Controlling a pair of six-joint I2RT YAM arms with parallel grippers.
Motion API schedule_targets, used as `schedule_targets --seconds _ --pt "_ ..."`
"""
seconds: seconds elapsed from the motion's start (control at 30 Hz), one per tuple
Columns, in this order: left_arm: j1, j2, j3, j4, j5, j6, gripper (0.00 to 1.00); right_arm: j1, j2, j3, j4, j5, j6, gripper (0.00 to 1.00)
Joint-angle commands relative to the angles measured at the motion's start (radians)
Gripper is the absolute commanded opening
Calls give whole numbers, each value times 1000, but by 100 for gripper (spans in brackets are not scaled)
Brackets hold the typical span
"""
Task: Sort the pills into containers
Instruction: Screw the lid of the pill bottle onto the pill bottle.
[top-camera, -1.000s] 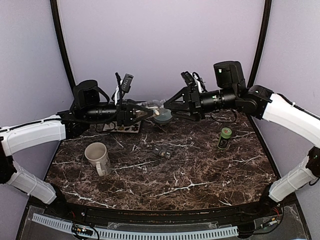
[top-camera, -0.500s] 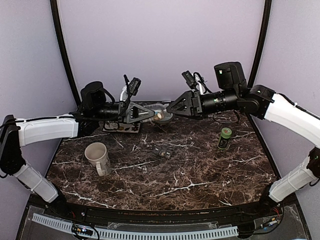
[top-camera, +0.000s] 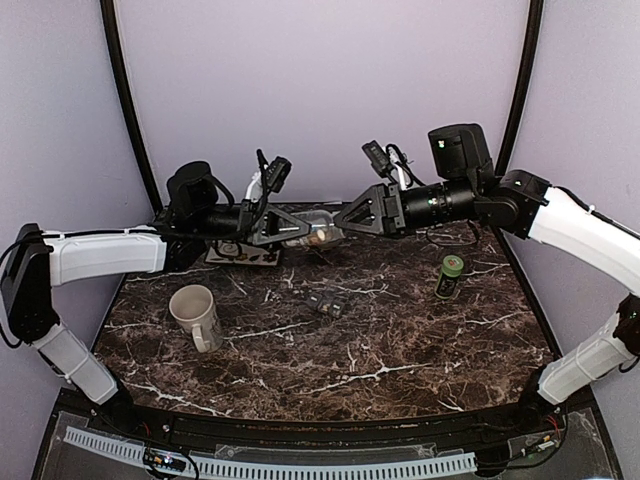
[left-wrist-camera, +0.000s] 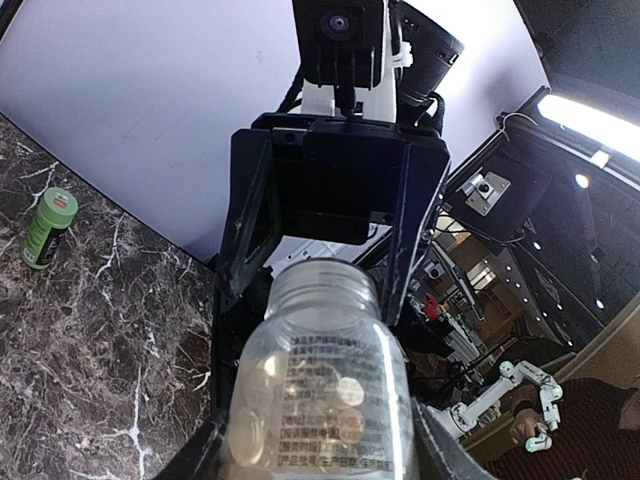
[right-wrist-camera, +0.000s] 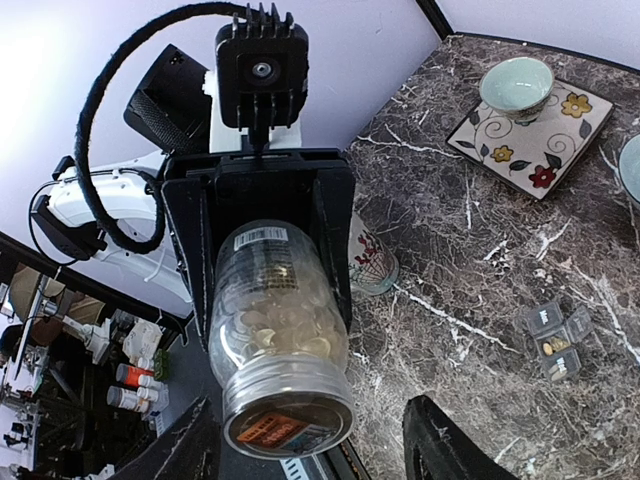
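The bottle (right-wrist-camera: 280, 340) is clear, smooth plastic, round, with a threaded neck, and part full of pale round pills (right-wrist-camera: 285, 330). It is probably light and stiff, but slick, with a load that shifts. It lies level in the air over the far middle of the table (top-camera: 400, 340), its body clamped in the left gripper (top-camera: 285, 230). The neck is the spare place to take hold. The right gripper (top-camera: 350, 218) faces it, its fingers spread wide on either side of the mouth without touching. The small compartmented box (top-camera: 325, 303) sits nearer, on the dark veined marble.
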Motion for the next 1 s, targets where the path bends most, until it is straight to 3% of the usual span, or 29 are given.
schedule_targets --seconds 0.0,0.2,0.37,0.77,0.97 --pt "2 10 38 73 43 -34 0 11 0 37 12 -29 -18 61" --pt "2 24 47 75 52 -36 0 25 20 63 -6 -38 -29 57" --pt "5 30 51 84 51 -39 0 37 39 82 -27 -44 -34 43" --pt "12 45 54 121 56 -62 0 56 54 108 -71 -20 -44 51" --pt "12 45 54 116 61 -54 0 60 58 119 -80 -15 -41 36"
